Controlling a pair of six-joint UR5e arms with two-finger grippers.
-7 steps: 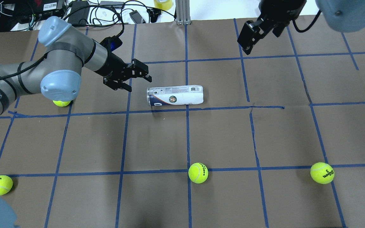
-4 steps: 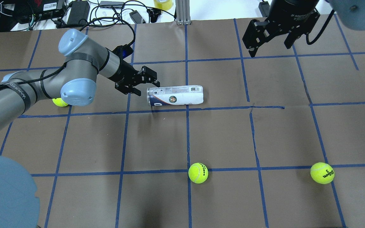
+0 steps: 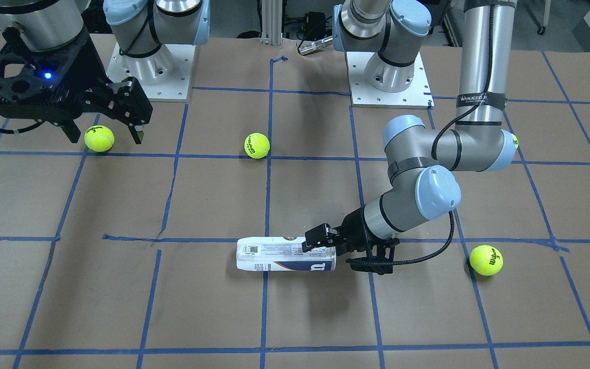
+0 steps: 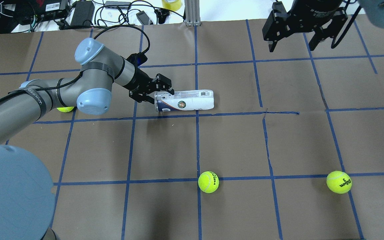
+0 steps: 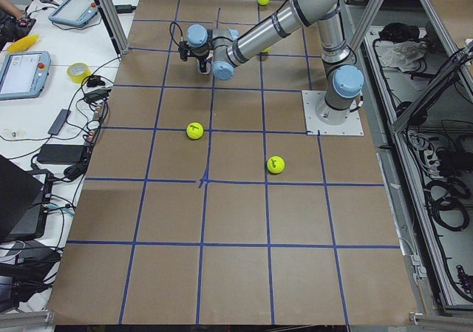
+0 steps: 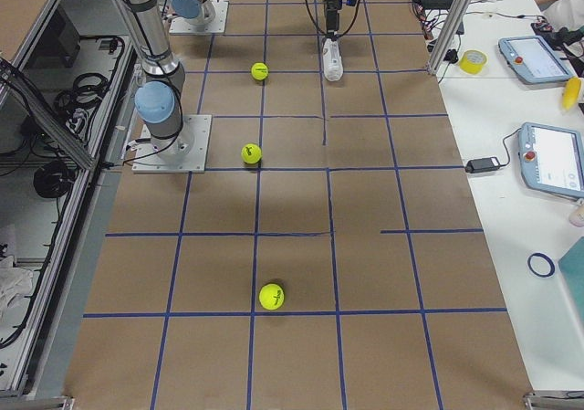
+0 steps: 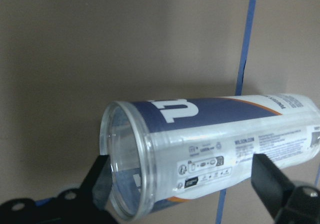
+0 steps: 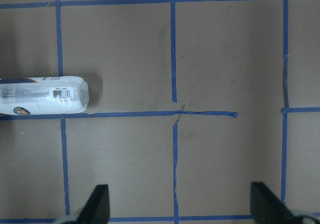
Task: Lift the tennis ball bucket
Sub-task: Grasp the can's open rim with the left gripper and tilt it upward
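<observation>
On the brown paper-covered table (image 4: pixel 278 143), the slim clear white-and-navy plastic tennis ball bucket (image 4: pixel 188 100) is laid on its side near the middle, its open left end straddled by the left gripper (image 4: pixel 159 95) with jaws spread, unclamped; the right gripper (image 4: pixel 292 47) is held agape, far right

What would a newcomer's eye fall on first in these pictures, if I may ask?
The slim clear plastic tennis-ball tube with white and navy label lies on its side near the middle of the brown, blue-gridded table, with the left claw open astride one end. Bright yellow-green tennis balls dot the table around it, while the right claw hangs open high above the robot's right side.
</observation>
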